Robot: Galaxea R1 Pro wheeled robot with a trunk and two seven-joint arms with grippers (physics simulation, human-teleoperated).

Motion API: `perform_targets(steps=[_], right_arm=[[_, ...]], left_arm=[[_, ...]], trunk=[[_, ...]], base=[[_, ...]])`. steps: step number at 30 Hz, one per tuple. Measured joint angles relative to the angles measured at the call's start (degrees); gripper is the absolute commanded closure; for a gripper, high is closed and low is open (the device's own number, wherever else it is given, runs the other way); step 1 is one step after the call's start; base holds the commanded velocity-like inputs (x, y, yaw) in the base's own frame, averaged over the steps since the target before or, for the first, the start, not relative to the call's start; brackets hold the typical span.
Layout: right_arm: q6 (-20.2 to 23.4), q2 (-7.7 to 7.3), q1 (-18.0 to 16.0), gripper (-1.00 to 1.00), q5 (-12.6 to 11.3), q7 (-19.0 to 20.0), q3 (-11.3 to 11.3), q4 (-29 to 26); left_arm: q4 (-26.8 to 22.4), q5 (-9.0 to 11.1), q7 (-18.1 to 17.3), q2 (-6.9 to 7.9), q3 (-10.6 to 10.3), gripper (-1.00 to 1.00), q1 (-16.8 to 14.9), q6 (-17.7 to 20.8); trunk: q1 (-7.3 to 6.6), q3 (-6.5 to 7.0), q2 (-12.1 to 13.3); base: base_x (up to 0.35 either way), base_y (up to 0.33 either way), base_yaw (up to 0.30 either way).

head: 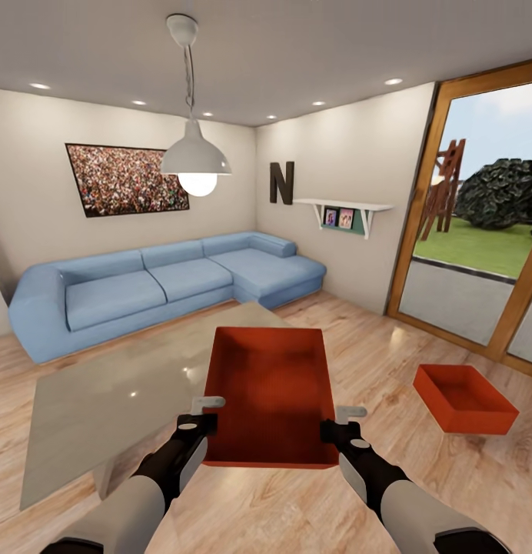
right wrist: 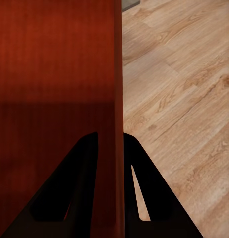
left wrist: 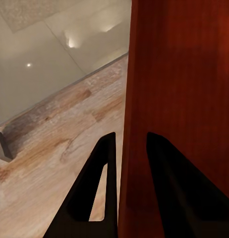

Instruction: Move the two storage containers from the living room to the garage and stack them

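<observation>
One red-orange storage container (head: 270, 385) hangs in front of me above the light wood floor of the living room, open side up. My left gripper (head: 208, 413) is shut on its left wall, and the left wrist view shows the fingers (left wrist: 108, 158) straddling that red wall (left wrist: 184, 99). On the opposite wall my right gripper (head: 340, 421) is shut the same way, its fingers (right wrist: 132, 153) pinching the wall's edge (right wrist: 55, 59). The second storage container (head: 463, 396) rests on the wood floor to the right, near the glass door.
A glass coffee table (head: 104, 400) stands just left of the held bin, partly under it. Behind is a blue sectional sofa (head: 143, 285), and a pendant lamp (head: 195, 158) hangs above. A wood-framed glass door (head: 473, 231) lines the right wall. Wood floor (head: 374, 346) lies between.
</observation>
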Motion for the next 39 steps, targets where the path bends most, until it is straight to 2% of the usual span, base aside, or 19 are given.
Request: perform_targets(steps=[39], right_arm=[[-0.3, 0.00, 0.0, 1.00, 0.0, 0.0, -0.1, 0.0]], left_arm=[[-0.2, -0.1, 0.0, -0.01, 0.0, 1.00, 0.0, -0.1]], trunk=[[0.00, 3.64, 0.0]], base=[[0.000, 0.000, 0.000]])
